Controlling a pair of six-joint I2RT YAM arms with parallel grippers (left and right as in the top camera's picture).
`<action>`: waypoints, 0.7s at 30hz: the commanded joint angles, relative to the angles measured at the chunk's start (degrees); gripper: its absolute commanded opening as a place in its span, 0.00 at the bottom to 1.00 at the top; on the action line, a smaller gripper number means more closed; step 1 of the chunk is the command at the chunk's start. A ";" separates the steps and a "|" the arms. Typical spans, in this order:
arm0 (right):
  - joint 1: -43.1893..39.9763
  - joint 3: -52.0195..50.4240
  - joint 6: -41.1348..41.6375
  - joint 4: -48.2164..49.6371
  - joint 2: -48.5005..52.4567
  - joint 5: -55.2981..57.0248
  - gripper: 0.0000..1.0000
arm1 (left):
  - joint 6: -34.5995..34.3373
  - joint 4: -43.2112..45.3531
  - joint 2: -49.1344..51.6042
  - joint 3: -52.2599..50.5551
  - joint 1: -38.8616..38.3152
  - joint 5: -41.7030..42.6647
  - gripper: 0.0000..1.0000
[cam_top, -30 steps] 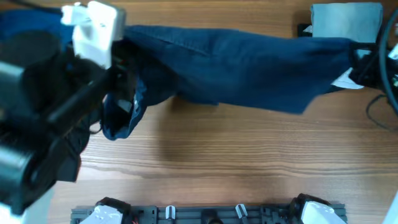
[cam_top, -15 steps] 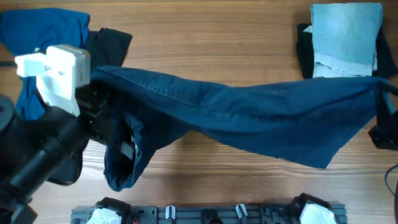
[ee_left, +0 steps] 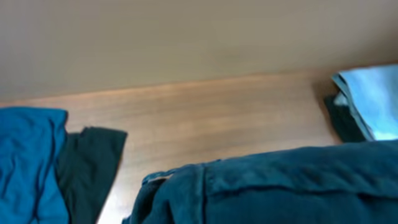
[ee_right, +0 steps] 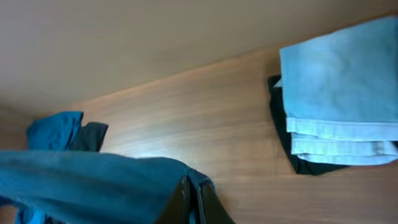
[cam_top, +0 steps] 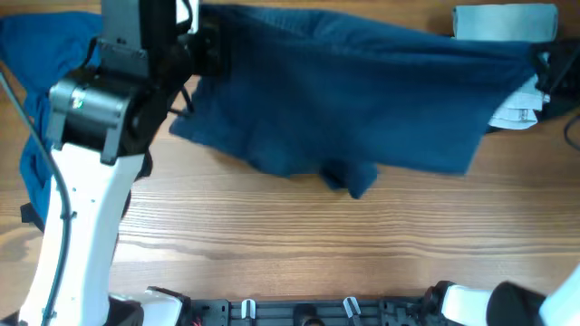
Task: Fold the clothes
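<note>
One pair of navy shorts hangs stretched across the upper half of the overhead frame, lifted off the bench, with a small fold drooping at its lower middle. Two arms are on it. The left fingers are clenched on its upper left corner. The right fingers are clamped on its far end at the right edge.

Apart from the shorts I count four other garments:
- One bright blue garment sits crumpled at the upper left.
- One pale denim piece lies folded at the upper right.
- Two black pieces.

The overhead view partly hides both black pieces behind the shorts and the white left arm. It is also the only view that shows the shorts' whole spread.

The left wrist view shows the first black piece lying flat, touching the bright blue garment at the lower left. The shorts' seamed edge fills the bottom of that frame. The fingers themselves do not show there.

The right wrist view shows the second black piece under the pale denim, sticking out along its left and lower sides. It also shows the stacked hems of the pale denim. At the bottom of that frame the dark fingers are closed together against the navy cloth.
</note>
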 commanded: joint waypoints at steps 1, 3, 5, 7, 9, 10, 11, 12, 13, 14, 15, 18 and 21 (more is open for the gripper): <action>-0.20 0.20 -3.69 1.66 4.35 -4.57 0.04 | -0.79 3.56 2.03 0.92 0.39 -6.75 0.04; -0.20 0.20 -5.66 3.72 5.79 -8.52 0.04 | -0.79 5.53 2.43 0.92 0.39 -7.26 0.04; -0.17 0.17 -5.64 7.80 6.45 -9.70 0.04 | -0.76 9.31 1.99 0.92 0.39 -9.42 0.04; 0.46 0.20 -5.68 12.15 6.64 -9.64 0.04 | -0.57 13.16 1.01 0.94 0.39 -10.71 0.04; 1.40 0.17 -5.60 15.78 7.21 -9.64 0.04 | 0.55 15.37 -0.33 0.94 0.39 -10.91 0.04; 2.25 0.17 -5.55 18.18 7.96 -9.64 0.04 | 0.55 16.00 -1.18 0.98 0.39 -11.82 0.04; 2.99 0.17 -5.53 20.24 8.83 -9.64 0.04 | 0.57 16.37 -2.05 0.98 0.39 -13.11 0.04; 4.00 0.17 -5.53 23.08 10.21 -9.64 0.04 | 1.18 16.61 -3.43 0.98 0.39 -14.88 0.04; 4.66 0.17 -5.53 25.22 11.32 -9.66 0.04 | 2.29 16.76 -4.37 0.98 0.39 -15.47 0.04; 5.62 0.17 -5.53 28.44 13.03 -9.66 0.04 | 3.06 16.83 -5.44 0.98 0.39 -16.00 0.04; 6.27 0.17 -5.53 30.73 14.29 -9.68 0.04 | 3.58 16.92 -6.51 0.98 0.39 -16.13 0.04; 9.57 0.17 -5.77 41.57 20.79 -10.75 0.04 | 3.54 16.94 -10.58 0.98 0.39 -16.44 0.04; 12.50 0.17 -5.09 54.45 28.33 -16.68 0.04 | 3.30 13.88 -13.90 0.98 -0.17 -15.23 0.04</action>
